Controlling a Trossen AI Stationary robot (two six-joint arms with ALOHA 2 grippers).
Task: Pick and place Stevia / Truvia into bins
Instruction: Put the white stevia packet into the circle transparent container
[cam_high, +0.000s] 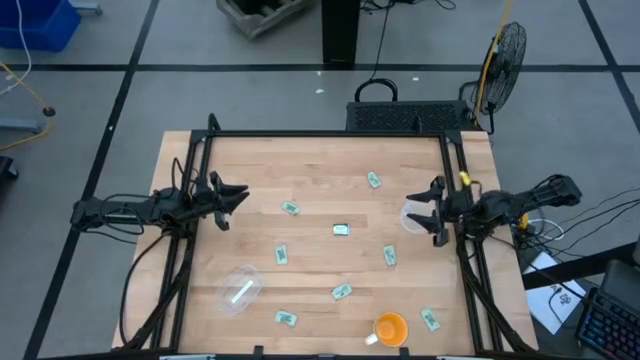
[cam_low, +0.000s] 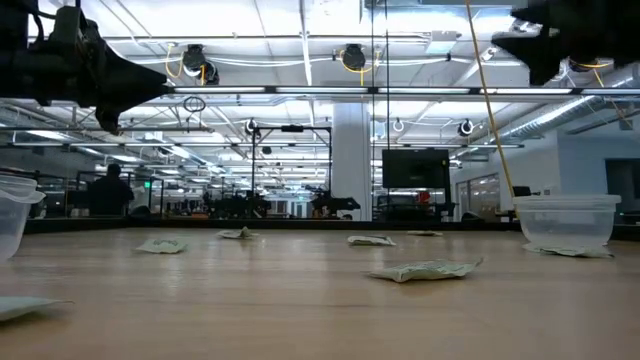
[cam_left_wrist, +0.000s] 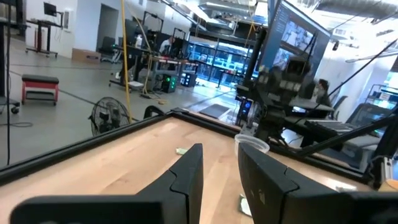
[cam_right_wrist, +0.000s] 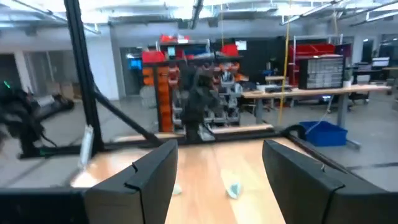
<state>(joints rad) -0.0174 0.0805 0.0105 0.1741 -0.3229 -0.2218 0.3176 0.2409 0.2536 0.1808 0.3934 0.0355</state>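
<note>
Jaws parted and empty, the left gripper (cam_high: 238, 196) and right gripper (cam_high: 425, 211) hover mid-frame; sorting seems unstarted, so next comes reaching for a sachet (cam_high: 341, 230).

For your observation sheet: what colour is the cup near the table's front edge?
Orange; the cup shows best in the high view.

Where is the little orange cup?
In the high view, the small orange plastic cup stands near the table's bottom edge, right of centre, beside a pale green sachet.
</note>
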